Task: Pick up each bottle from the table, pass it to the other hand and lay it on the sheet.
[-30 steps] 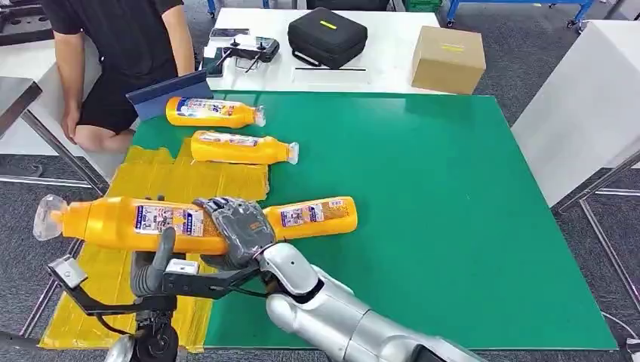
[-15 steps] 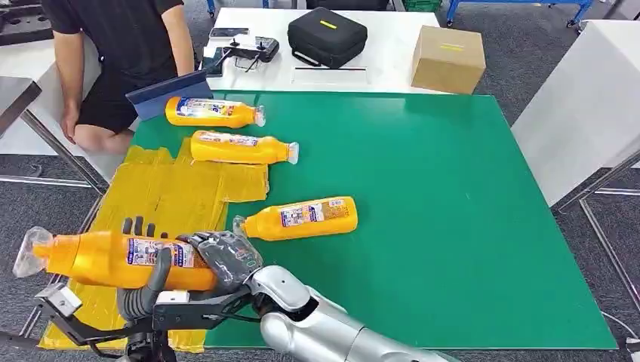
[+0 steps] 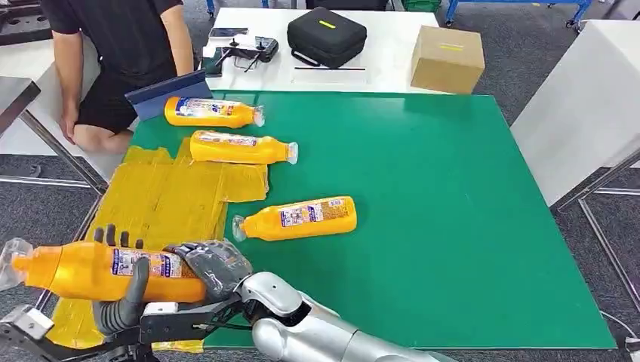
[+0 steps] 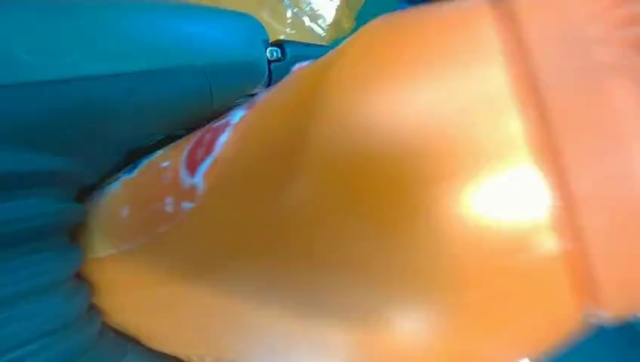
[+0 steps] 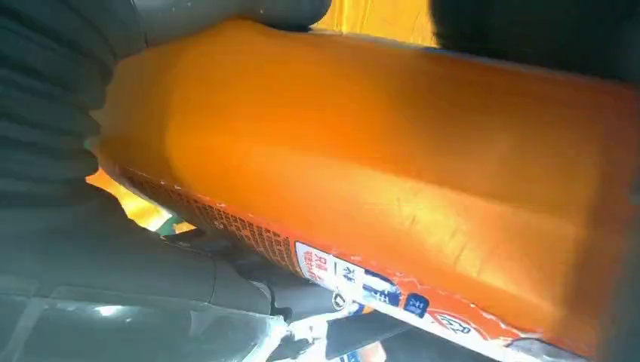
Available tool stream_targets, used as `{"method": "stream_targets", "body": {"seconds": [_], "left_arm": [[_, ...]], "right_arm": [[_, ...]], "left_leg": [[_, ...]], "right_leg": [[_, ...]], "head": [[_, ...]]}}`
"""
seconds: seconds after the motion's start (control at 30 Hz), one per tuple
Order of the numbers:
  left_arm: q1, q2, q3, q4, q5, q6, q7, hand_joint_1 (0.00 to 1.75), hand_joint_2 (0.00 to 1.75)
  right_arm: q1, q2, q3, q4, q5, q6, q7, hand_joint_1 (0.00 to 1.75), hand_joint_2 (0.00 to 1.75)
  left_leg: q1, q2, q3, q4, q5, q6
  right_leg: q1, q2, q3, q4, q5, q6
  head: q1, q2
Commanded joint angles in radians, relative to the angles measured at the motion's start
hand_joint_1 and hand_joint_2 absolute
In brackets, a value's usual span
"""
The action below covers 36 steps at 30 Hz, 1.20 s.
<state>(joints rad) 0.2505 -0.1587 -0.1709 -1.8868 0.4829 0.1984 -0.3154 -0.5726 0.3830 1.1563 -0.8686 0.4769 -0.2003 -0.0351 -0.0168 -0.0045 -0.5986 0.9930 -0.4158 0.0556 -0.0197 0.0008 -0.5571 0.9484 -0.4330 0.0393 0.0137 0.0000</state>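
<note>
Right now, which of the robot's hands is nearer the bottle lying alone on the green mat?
The right hand, just below that bottle; the left hand sits farther out, over the yellow sheet.

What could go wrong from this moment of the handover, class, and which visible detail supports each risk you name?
1. Both hands hold the orange bottle: the right hand at its base, the left hand with fingers around its body. If the right lets go too soon, the bottle may slip.
2. The bottle's capped end hangs past the edge of the yellow sheet, so it could be laid partly off it, or fall to the floor.
</note>
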Motion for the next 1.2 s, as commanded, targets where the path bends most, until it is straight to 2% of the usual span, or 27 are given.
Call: {"method": "stream_targets", "body": {"seconds": [0.03,0.23,0.33,0.37,0.43,0.6,0.67,0.8,0.83,0.97,1.2], "left_arm": [[-0.136,0.012,0.069,-0.017,0.011,-0.028,-0.022,1.75,1.75],[-0.146,0.016,0.069,0.006,0.015,-0.039,-0.028,1.75,1.75],[-0.162,0.021,0.068,0.026,0.022,-0.049,-0.030,1.75,1.75],[-0.166,0.021,0.069,0.031,0.025,-0.052,-0.032,1.75,1.75],[-0.175,0.021,0.070,0.041,0.028,-0.056,-0.032,1.75,1.75],[-0.192,0.022,0.070,0.060,0.037,-0.064,-0.031,1.75,1.75],[-0.205,0.024,0.069,0.076,0.042,-0.069,-0.030,1.75,1.75],[-0.211,0.025,0.068,0.085,0.046,-0.073,-0.030,1.75,1.75],[-0.215,0.025,0.067,0.093,0.049,-0.078,-0.030,1.75,1.75],[-0.226,0.021,0.067,0.109,0.054,-0.091,-0.030,1.75,1.75],[-0.235,0.019,0.070,0.125,0.057,-0.102,-0.029,1.75,1.75]], "right_arm": [[0.077,-0.034,0.158,0.023,0.015,0.080,-0.043,1.75,1.75],[0.076,-0.034,0.147,0.033,0.011,0.077,-0.047,1.75,1.75],[0.074,-0.034,0.140,0.038,0.011,0.078,-0.049,1.75,1.75],[0.073,-0.034,0.138,0.039,0.012,0.077,-0.050,1.75,1.75],[0.069,-0.034,0.133,0.043,0.012,0.074,-0.050,1.75,1.75],[0.062,-0.034,0.126,0.054,0.011,0.069,-0.049,1.75,1.75],[0.060,-0.034,0.118,0.066,0.010,0.063,-0.052,1.75,1.75],[0.060,-0.034,0.114,0.074,0.010,0.060,-0.054,1.75,1.75],[0.059,-0.034,0.108,0.082,0.010,0.056,-0.059,1.75,1.75],[0.057,-0.034,0.095,0.098,0.011,0.048,-0.064,1.75,1.75],[0.054,-0.034,0.082,0.111,0.010,0.030,-0.070,1.75,1.75]], "left_leg": [[0.002,-0.006,0.006,-0.002,0.000,-0.005],[0.001,-0.005,0.004,-0.002,0.000,-0.004],[0.003,-0.007,0.011,-0.003,-0.002,-0.009],[0.002,-0.006,0.004,-0.002,0.001,-0.003],[0.002,-0.007,0.007,-0.003,0.000,-0.006],[0.001,-0.006,0.004,-0.002,0.001,-0.003],[0.002,-0.008,0.007,-0.003,0.000,-0.006],[0.002,-0.008,0.006,-0.003,0.001,-0.005],[0.002,-0.006,0.003,-0.002,0.001,-0.003],[0.002,-0.009,0.007,-0.003,0.000,-0.006],[0.001,-0.006,0.004,-0.002,0.000,-0.004]], "right_leg": [[0.002,-0.006,0.009,-0.003,-0.002,-0.003],[0.001,-0.006,0.006,-0.003,-0.001,-0.002],[0.002,-0.008,0.014,-0.003,-0.004,-0.006],[0.001,-0.006,0.006,-0.003,-0.001,-0.002],[0.001,-0.008,0.009,-0.003,-0.002,-0.003],[0.001,-0.006,0.003,-0.003,-0.001,-0.002],[0.002,-0.008,0.007,-0.004,-0.002,-0.004],[0.002,-0.008,0.002,-0.003,-0.002,-0.003],[0.001,-0.006,-0.004,-0.003,0.000,-0.002],[0.002,-0.009,0.000,-0.004,-0.002,-0.004],[0.001,-0.006,-0.002,-0.003,-0.001,-0.002]], "head": [[0.000,0.000],[0.000,0.000],[0.000,0.000],[0.000,0.000],[0.000,0.000],[0.000,0.000],[0.000,0.000],[0.001,0.000],[0.001,0.000],[0.000,0.000],[0.000,0.000]]}}
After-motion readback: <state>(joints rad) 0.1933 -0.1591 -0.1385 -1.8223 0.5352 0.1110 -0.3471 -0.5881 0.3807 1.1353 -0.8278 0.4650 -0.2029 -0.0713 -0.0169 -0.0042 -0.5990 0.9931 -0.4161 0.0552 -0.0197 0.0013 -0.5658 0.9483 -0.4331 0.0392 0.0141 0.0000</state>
